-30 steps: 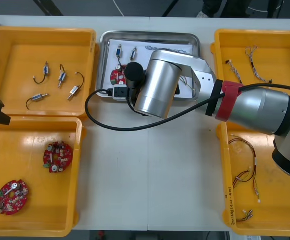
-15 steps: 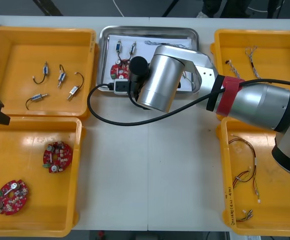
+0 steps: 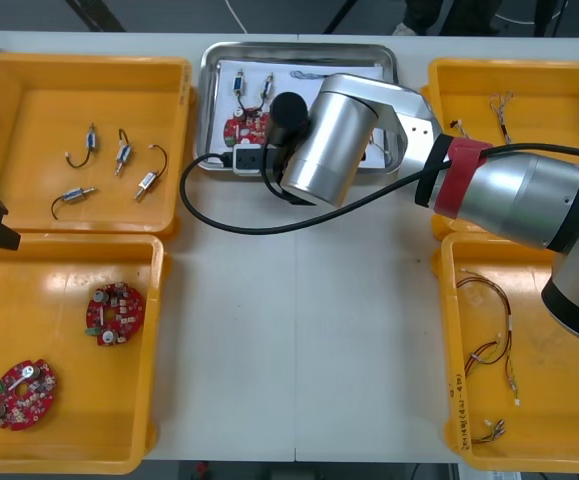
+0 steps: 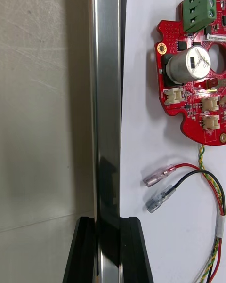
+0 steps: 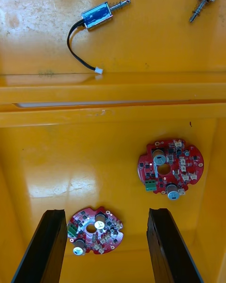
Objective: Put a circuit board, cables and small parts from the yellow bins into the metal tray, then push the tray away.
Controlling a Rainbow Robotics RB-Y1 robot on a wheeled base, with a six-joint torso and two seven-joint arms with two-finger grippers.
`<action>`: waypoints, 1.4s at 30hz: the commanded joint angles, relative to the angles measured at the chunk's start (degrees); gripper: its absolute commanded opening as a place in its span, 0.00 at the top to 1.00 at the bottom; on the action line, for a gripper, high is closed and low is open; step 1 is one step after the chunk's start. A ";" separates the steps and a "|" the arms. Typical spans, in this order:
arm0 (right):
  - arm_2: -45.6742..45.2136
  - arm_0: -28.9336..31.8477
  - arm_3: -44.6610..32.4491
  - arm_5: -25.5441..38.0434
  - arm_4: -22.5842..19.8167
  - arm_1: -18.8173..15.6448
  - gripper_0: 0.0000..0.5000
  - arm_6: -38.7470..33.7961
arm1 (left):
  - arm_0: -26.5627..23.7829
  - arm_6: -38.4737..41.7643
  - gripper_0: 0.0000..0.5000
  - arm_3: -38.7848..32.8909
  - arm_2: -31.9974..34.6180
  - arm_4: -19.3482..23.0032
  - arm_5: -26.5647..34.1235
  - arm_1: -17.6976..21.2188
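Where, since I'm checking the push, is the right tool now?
The right tool grips the near rim of the metal tray, near its middle in the front view, beside the red circuit board inside.

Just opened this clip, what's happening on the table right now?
The right gripper has its fingers shut on the near rim of the metal tray, which has slid toward the far edge of the table over the last second. The tray already holds a red circuit board, cables and small metal parts. The left gripper waits open over the near left yellow bin.
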 commanded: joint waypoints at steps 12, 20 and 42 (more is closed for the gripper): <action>-2.82 -2.06 2.28 -1.68 -3.47 -0.68 0.09 3.83 | 0.94 -5.67 0.00 -1.69 1.90 0.46 0.38 2.71; -7.48 -2.06 1.84 3.59 -8.83 -0.76 0.00 5.15 | 0.94 -5.67 0.00 -1.69 1.90 0.46 0.38 2.71; -28.66 12.09 -27.52 36.03 -7.51 -0.76 0.00 -11.20 | 0.94 -5.67 0.00 -1.69 1.90 0.46 0.38 2.71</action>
